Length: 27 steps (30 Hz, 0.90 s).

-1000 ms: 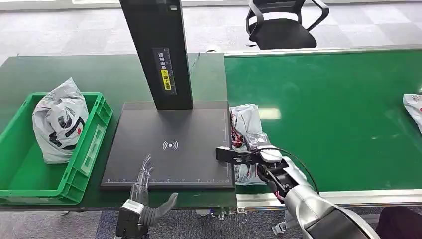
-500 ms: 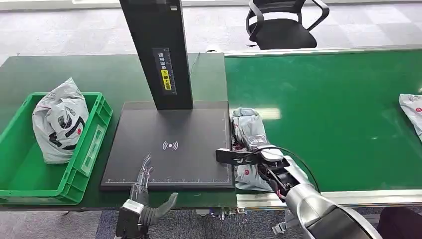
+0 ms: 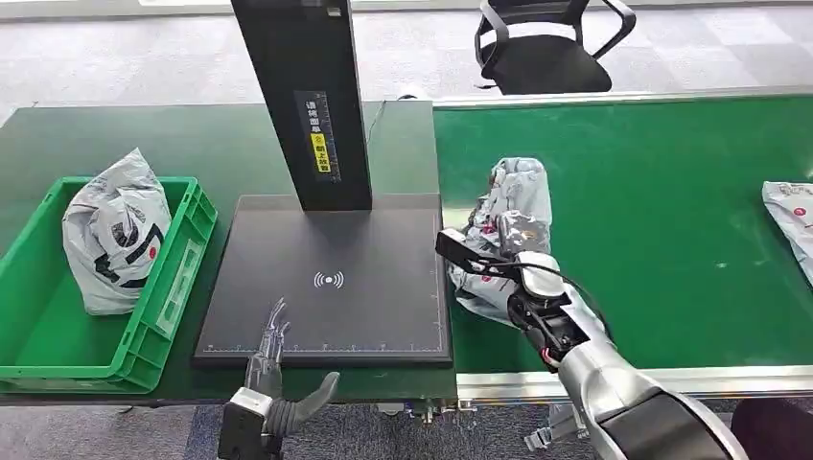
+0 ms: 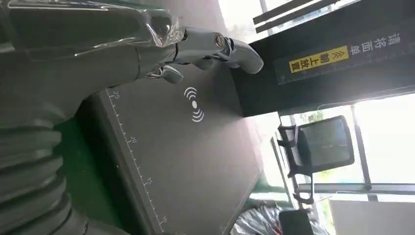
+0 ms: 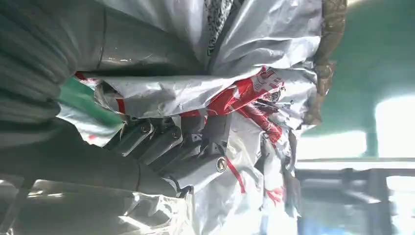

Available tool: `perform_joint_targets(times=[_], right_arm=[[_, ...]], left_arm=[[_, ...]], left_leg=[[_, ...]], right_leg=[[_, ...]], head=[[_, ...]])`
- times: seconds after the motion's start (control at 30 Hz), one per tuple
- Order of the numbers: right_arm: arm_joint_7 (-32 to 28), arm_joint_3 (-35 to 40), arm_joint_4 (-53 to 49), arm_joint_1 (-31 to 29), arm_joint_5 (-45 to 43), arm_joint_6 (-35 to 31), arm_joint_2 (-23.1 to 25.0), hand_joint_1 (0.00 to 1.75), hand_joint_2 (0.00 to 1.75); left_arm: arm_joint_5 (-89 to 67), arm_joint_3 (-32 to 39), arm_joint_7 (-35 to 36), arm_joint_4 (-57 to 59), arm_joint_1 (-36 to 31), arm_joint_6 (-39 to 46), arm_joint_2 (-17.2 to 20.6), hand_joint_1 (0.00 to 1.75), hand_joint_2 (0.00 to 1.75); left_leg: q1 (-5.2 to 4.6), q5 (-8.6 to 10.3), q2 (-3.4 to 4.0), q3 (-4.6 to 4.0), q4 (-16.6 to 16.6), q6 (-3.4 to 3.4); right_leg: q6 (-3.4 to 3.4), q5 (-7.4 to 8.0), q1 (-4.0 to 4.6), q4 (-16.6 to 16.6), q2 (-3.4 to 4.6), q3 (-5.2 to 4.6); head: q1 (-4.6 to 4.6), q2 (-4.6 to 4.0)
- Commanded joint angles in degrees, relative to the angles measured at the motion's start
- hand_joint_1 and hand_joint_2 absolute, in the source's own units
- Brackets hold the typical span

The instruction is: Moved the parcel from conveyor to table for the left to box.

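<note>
A green conveyor (image 3: 652,192) runs beside the black scanner pad (image 3: 331,283), the landmark here. The right hand (image 3: 499,273) clasps the grey parcel (image 3: 513,206), raised off the belt just beside the pad's edge. The carry step seems underway; next the parcel must cross onto the pad and be set down. The left hand (image 3: 273,359) waits empty at the pad's near edge, fingers spread.

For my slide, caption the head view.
Right hand grips a grey parcel above the green conveyor.
</note>
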Motion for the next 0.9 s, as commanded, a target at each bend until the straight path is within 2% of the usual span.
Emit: perform_joint_targets(times=[0.03, 0.13, 0.2, 0.27, 0.3, 0.33, 0.4, 0.43, 0.5, 0.53, 0.6, 0.63, 0.67, 0.7, 0.77, 0.8, 0.87, 0.9], right_arm=[[5.59, -8.10, 1.04, -5.27, 5.70, -4.64, -4.47, 1.75, 1.75], [4.50, -11.74, -1.68, -6.23, 7.60, -13.47, -4.85, 1.75, 1.75], [3.31, -12.87, -3.57, -6.46, 8.05, -16.38, -4.87, 1.75, 1.75], [-1.61, -16.52, -7.84, -5.74, 9.71, -26.60, -3.93, 1.75, 1.75], [-2.48, -17.33, -9.35, -5.69, 9.92, -26.72, -3.47, 1.75, 1.75], [-7.83, -19.93, -14.23, -4.21, 8.61, -29.75, -2.53, 1.75, 1.75], [-14.32, -22.93, -21.38, -2.66, 7.29, -29.75, 0.68, 1.75, 1.75], [-20.43, -23.74, -22.10, -2.81, 2.75, -29.19, 3.01, 1.75, 1.75], [-22.11, -23.06, -23.24, -3.01, 0.48, -26.96, 5.13, 1.75, 1.75], [-28.15, -22.83, -23.41, -3.39, -8.82, -17.08, 7.43, 1.75, 1.75], [-27.98, -21.78, -22.10, -3.83, -9.89, -15.86, 8.54, 1.75, 1.75], [-32.11, -20.59, -18.32, -4.94, -17.09, -4.71, 9.91, 1.75, 1.75], [-32.85, -19.08, -15.41, -5.47, -19.13, -2.15, 10.93, 1.75, 1.75], [-32.94, -18.64, -14.90, -5.19, -18.97, -3.13, 11.45, 1.75, 1.75], [-35.26, -14.81, -6.51, -6.22, -23.97, 5.65, 13.83, 1.75, 1.75], [-35.67, -13.98, -5.33, -5.85, -24.28, 4.87, 14.55, 1.75, 1.75], [-35.14, -10.93, -0.81, -5.70, -25.15, 11.11, 16.43, 1.75, 1.75], [-35.03, -10.68, -0.14, -5.68, -25.43, 11.03, 16.80, 1.75, 1.75]], left_arm=[[-0.45, 0.31, 0.58, 1.93, -0.92, -0.38, -1.88, 0.00, 1.75], [-0.68, -0.28, 0.37, 2.98, -1.30, -0.26, -1.78, 0.00, 1.75], [-0.90, -0.46, 0.04, 3.59, -1.53, 0.07, -1.80, 0.00, 1.75], [-0.93, -0.78, -0.39, 4.42, -1.90, 0.51, -1.82, 0.00, 1.75], [-0.98, -0.90, -0.57, 5.01, -2.19, 0.80, -1.90, 0.00, 1.75], [-0.94, -1.07, -0.84, 5.48, -2.43, 1.15, -1.87, 0.00, 1.75], [-0.83, -1.24, -1.24, 6.57, -2.99, 1.82, -1.96, 0.00, 1.75], [-0.73, -1.32, -1.43, 6.82, -3.12, 2.19, -1.90, 0.00, 1.75], [-0.68, -1.34, -1.48, 6.81, -3.09, 2.33, -1.79, 0.00, 1.75], [-0.61, -1.10, -1.53, 6.52, -2.88, 2.50, -1.68, 0.00, 1.75], [-0.65, -0.99, -1.51, 6.10, -2.66, 2.56, -1.62, 0.00, 1.75], [-0.63, -0.69, -1.53, 5.63, -2.42, 2.69, -1.60, 0.00, 1.75], [-0.58, -0.48, -1.52, 5.28, -2.27, 2.67, -1.59, 0.00, 1.75], [-0.57, -0.44, -1.51, 5.21, -2.25, 2.60, -1.55, 0.00, 1.75], [-0.45, -0.03, -1.44, 4.38, -1.82, 2.54, -1.62, 0.00, 1.75], [-0.43, 0.04, -1.40, 4.23, -1.73, 2.48, -1.63, 0.00, 1.75], [-0.42, 0.11, -1.40, 3.93, -1.39, 2.49, -1.49, 0.00, 1.75], [-0.42, 0.15, -1.40, 3.84, -1.29, 2.52, -1.47, 0.00, 1.75]], left_leg=[[-0.07, 0.05, -0.16, -0.15, 0.05, 0.14], [-0.08, 0.04, -0.11, -0.12, 0.04, 0.13], [-0.07, 0.05, -0.10, -0.16, 0.04, 0.17], [-0.07, 0.02, -0.02, -0.10, 0.03, 0.11], [-0.06, 0.04, -0.04, -0.11, 0.01, 0.16], [-0.06, 0.02, -0.01, -0.08, 0.02, 0.11], [-0.07, 0.04, 0.02, -0.11, 0.00, 0.12], [-0.05, 0.05, 0.09, -0.09, -0.04, 0.15], [-0.06, 0.00, 0.22, -0.03, -0.04, 0.10], [-0.03, 0.01, 0.24, -0.06, -0.04, 0.13], [-0.03, 0.04, 0.30, -0.04, -0.08, 0.15], [-0.03, 0.02, 0.21, -0.07, -0.03, 0.11], [-0.02, 0.04, 0.16, -0.05, -0.05, 0.11], [-0.01, 0.00, 0.24, 0.03, -0.04, 0.07], [-0.01, 0.04, 0.22, 0.02, -0.08, 0.11], [0.00, 0.00, 0.27, 0.07, -0.06, 0.09], [0.02, 0.02, 0.23, 0.08, -0.13, 0.12], [0.03, -0.01, 0.32, 0.14, -0.14, 0.10]], right_leg=[[-0.14, 0.02, -0.03, 0.04, -0.18, -0.10], [-0.13, 0.01, -0.04, 0.05, -0.13, -0.11], [-0.19, 0.04, -0.02, 0.04, -0.13, -0.14], [-0.12, 0.02, -0.05, 0.06, -0.04, -0.13], [-0.19, 0.04, -0.02, 0.03, -0.07, -0.13], [-0.12, 0.02, -0.03, 0.05, -0.04, -0.11], [-0.17, 0.04, -0.04, 0.06, -0.01, -0.19], [-0.25, 0.08, 0.00, 0.01, 0.06, -0.19], [-0.15, 0.06, -0.03, 0.05, 0.20, -0.18], [-0.23, 0.09, 0.02, 0.03, 0.20, -0.19], [-0.27, 0.12, 0.03, 0.01, 0.20, -0.21], [-0.20, 0.06, 0.02, 0.05, 0.13, -0.20], [-0.18, 0.06, 0.02, 0.04, 0.08, -0.15], [-0.13, 0.04, 0.02, 0.04, 0.16, -0.10], [-0.19, 0.07, 0.03, 0.01, 0.15, -0.12], [-0.17, 0.05, 0.05, 0.02, 0.21, -0.07], [-0.20, 0.07, 0.07, -0.06, 0.19, -0.02], [-0.20, 0.07, 0.08, -0.06, 0.27, -0.01]], head=[[0.00, 0.00], [0.00, 0.00], [0.00, 0.00], [0.00, 0.00], [0.00, 0.00], [0.00, 0.00], [-0.02, 0.00], [0.02, 0.00], [0.00, 0.00], [0.02, 0.00], [0.02, 0.00], [0.00, 0.00], [-0.02, 0.00], [0.00, 0.00], [-0.02, 0.00], [0.02, 0.00], [0.02, 0.00], [-0.02, 0.00]])
